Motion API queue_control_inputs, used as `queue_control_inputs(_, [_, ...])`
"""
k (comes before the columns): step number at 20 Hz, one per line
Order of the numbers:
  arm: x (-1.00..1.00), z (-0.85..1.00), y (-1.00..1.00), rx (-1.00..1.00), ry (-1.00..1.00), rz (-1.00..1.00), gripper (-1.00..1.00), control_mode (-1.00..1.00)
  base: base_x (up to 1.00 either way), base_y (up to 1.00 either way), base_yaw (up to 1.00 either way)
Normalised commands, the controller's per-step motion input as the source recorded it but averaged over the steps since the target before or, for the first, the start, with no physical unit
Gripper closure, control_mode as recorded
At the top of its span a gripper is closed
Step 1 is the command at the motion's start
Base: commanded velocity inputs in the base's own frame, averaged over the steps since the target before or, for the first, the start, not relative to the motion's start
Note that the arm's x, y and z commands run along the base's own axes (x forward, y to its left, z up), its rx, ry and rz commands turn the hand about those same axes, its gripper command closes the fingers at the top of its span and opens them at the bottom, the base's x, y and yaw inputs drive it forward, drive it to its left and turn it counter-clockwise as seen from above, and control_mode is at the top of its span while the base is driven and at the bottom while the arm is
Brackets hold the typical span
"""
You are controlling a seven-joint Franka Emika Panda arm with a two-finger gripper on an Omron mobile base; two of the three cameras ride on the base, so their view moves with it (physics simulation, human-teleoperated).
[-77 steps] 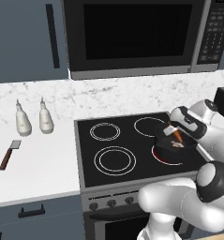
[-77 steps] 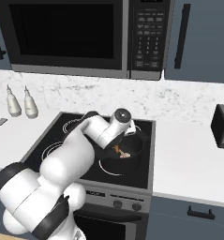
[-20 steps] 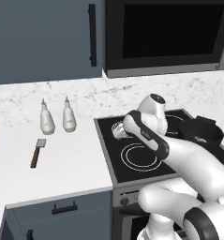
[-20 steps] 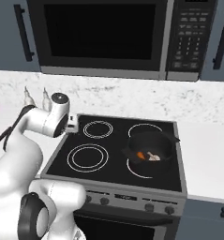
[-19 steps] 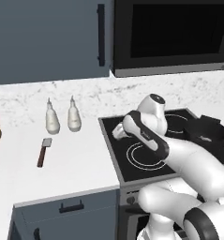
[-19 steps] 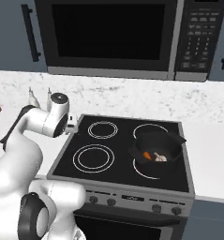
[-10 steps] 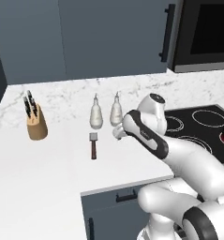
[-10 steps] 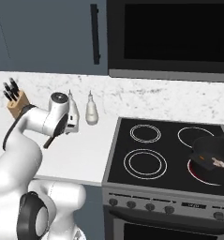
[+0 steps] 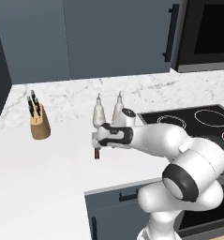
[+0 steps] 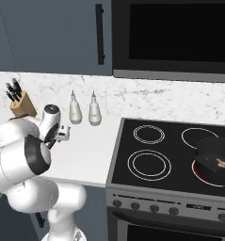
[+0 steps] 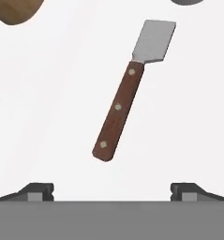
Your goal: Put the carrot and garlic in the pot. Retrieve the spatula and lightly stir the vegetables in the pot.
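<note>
The spatula (image 11: pixel 127 89) lies flat on the white counter, its reddish-brown handle towards my gripper (image 11: pixel 112 190) and its silver blade away from it. My gripper hangs above the handle end, open, with nothing between its fingertips (image 11: pixel 38 190). From the left base, my gripper (image 9: pixel 98 141) covers most of the spatula (image 9: pixel 97 153); only the handle end sticks out below. Over on the stove's right front ring stands the black pot (image 10: pixel 217 149), with the pale garlic (image 10: pixel 222 164) and an orange bit of carrot (image 10: pixel 207 161) inside.
Two white bottles (image 10: pixel 75 111) (image 10: pixel 94 111) stand by the wall just behind the spatula. A wooden knife block (image 9: pixel 40 124) is further left on the counter. The black stove top (image 10: pixel 151 155) begins to the right of the counter.
The base has driven left, so both base views now show the counter left of the stove. My arm now hangs over the spatula. The gripper has let go of the carrot and is now open.
</note>
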Motion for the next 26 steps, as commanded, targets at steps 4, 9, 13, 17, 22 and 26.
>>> queue_control_inputs(4, [0.55,-0.34,0.37,-0.01,0.13,-0.09,-1.00,-1.00,0.00,0.00,0.00])
queue_control_inputs(9, [0.30,-0.37,0.09,-0.09,0.04,-0.01,-1.00,-1.00,0.00,0.00,0.00])
queue_control_inputs(13, [0.25,-0.29,0.01,-0.07,0.00,-0.03,-1.00,-1.00,0.00,0.00,0.00])
queue_control_inputs(17, [0.21,-0.29,0.06,-0.01,0.00,-0.04,-1.00,-1.00,0.00,0.00,0.00])
queue_control_inputs(22, [0.16,-0.28,0.10,0.00,0.00,-0.07,-1.00,-1.00,0.00,0.00,0.00])
queue_control_inputs(26, [0.05,-0.30,0.06,0.00,0.00,-0.09,-1.00,-1.00,0.00,0.00,0.00])
